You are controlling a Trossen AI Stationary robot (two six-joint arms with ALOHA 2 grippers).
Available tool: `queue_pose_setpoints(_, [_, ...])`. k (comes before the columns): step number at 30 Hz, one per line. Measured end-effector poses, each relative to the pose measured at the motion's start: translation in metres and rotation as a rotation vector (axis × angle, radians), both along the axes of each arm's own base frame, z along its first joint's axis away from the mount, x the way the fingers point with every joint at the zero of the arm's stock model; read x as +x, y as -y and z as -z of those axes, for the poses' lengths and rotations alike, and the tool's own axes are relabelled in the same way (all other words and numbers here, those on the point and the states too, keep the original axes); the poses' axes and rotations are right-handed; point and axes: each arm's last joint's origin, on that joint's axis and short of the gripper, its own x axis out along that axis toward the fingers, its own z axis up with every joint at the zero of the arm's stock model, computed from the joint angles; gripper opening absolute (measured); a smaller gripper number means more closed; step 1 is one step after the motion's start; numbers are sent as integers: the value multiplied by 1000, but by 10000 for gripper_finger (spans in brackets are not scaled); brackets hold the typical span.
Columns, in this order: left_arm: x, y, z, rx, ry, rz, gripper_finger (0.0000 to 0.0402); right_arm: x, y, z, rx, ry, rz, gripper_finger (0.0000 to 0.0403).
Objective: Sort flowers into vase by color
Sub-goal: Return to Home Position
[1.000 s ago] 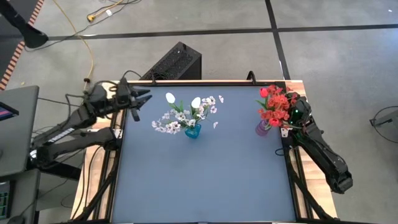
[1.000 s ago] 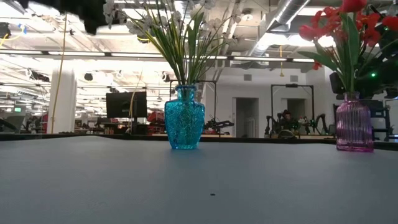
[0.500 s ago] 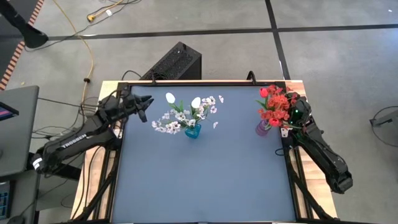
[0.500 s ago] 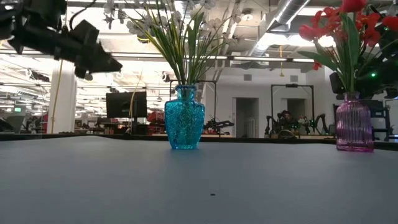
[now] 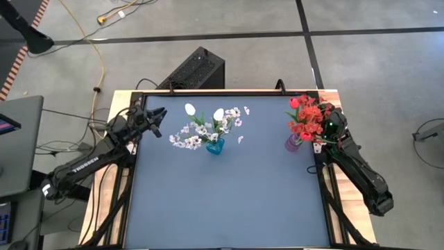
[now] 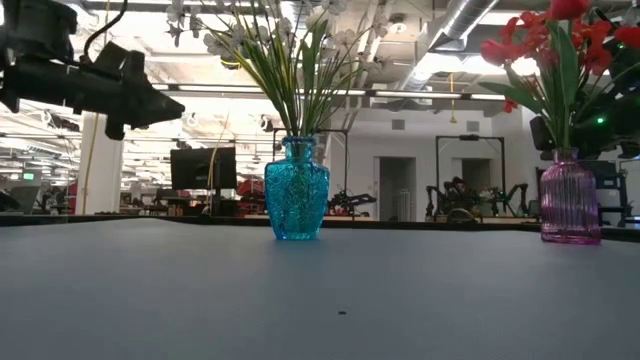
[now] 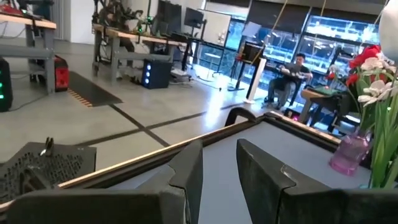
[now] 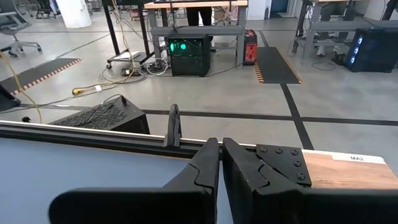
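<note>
From above, the left arm (image 5: 90,163) reaches over the far left corner of the counter (image 5: 229,201). The left jaws are parted by a narrow gap and hold nothing. To the right of these jaws and apart from them, the white flowers (image 5: 208,125) stand in a blue vase (image 5: 215,146). The right arm (image 5: 361,173) lies along the counter's right edge. Just left of the right jaws, the red flowers (image 5: 309,118) stand in a violet vase (image 5: 293,143).

At table height, the left jaws hang high above the counter, left of the white flowers.

Past the left wrist's fingers (image 7: 186,180), which stand slightly apart, the violet vase and red flowers show far across the counter.

The right wrist's fingers (image 8: 205,168) nearly touch, with nothing between them. Beyond them is the counter's far rim and a wooden corner (image 8: 336,171).
</note>
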Motion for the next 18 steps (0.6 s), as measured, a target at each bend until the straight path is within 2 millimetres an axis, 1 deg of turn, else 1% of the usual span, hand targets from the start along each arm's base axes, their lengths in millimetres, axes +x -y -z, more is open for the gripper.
queue_pose_setpoints(9, [-6, 5, -2, 35, 51, -5, 86, 0, 0, 0, 0, 0, 0, 49])
queue_pose_setpoints(18, [-6, 5, -2, 17, 69, -11, 86, 0, 0, 0, 0, 0, 0, 49])
